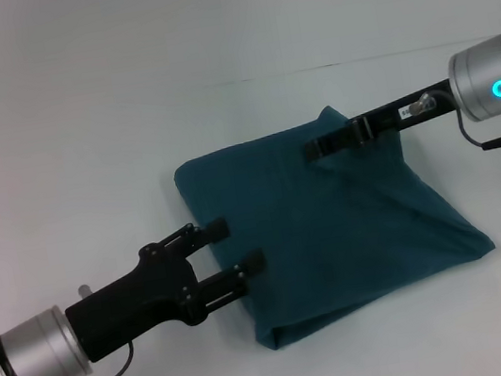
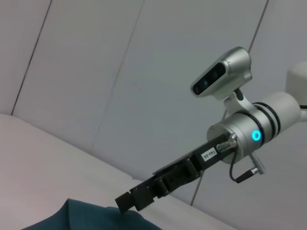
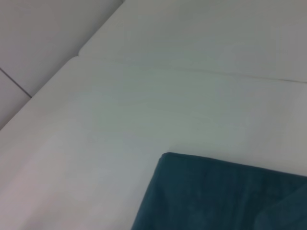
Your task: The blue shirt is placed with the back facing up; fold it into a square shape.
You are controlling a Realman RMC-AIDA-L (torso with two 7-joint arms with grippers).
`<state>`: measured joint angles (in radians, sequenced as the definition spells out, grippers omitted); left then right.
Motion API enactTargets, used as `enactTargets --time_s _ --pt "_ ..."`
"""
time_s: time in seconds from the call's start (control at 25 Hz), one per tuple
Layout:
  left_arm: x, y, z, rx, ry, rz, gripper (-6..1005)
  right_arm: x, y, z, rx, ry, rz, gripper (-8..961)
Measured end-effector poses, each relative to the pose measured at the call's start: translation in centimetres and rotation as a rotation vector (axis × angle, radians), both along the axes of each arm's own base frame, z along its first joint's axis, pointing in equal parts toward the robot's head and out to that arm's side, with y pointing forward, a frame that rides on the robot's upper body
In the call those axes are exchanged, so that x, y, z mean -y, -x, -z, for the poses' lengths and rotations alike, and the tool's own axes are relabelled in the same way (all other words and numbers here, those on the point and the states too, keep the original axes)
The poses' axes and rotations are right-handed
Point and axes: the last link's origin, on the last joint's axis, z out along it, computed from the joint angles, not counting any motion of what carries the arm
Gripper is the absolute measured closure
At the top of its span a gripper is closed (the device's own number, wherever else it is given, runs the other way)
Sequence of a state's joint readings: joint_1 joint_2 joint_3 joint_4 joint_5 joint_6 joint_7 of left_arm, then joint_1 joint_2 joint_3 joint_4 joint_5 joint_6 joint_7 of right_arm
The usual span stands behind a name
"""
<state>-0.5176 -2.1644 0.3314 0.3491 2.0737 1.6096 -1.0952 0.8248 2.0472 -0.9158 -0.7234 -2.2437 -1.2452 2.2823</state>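
Observation:
The blue shirt (image 1: 337,251) lies folded into a rough four-sided bundle on the white table, with a diagonal ridge running across its right half. My left gripper (image 1: 240,244) is open at the bundle's left edge, and its fingertips (image 1: 255,262) just overlap the cloth. My right gripper (image 1: 313,149) reaches in from the right over the far part of the shirt and is open by a raised fold there. In the left wrist view the right gripper (image 2: 125,201) meets the cloth (image 2: 81,218) at its tip. One corner of the shirt (image 3: 220,196) shows at the lower right of the right wrist view.
The white table (image 1: 79,129) spreads out on all sides of the shirt. A seam line crosses it behind the bundle. A pale panelled wall (image 2: 96,72) stands beyond the table's far edge.

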Motion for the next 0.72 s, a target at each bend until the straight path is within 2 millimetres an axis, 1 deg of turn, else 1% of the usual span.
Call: enactTargets --time_s 0.04,0.16,0.36,0.52,0.72 --pt "0.0 0.1 -0.1 -0.005 -0.004 -0.002 233 0.0 0.1 0.2 -0.001 0.005 -0.001 101" --pt "0.0 0.5 -0.4 -0.017 -0.014 -0.009 233 0.1 0.3 0.6 -0.007 0.019 0.002 207" --pt "0.3 1.3 -1.4 -0.043 -0.017 -0.011 233 0.1 0.5 1.1 -0.009 0.032 0.007 444" --pt "0.6 1.7 -1.9 -0.046 -0.020 -0.008 233 0.0 0.7 1.4 0.016 0.038 0.023 487" --pt "0.7 1.7 -2.1 -0.046 -0.025 -0.007 233 -0.8 1.6 1.4 0.126 0.047 0.039 541"
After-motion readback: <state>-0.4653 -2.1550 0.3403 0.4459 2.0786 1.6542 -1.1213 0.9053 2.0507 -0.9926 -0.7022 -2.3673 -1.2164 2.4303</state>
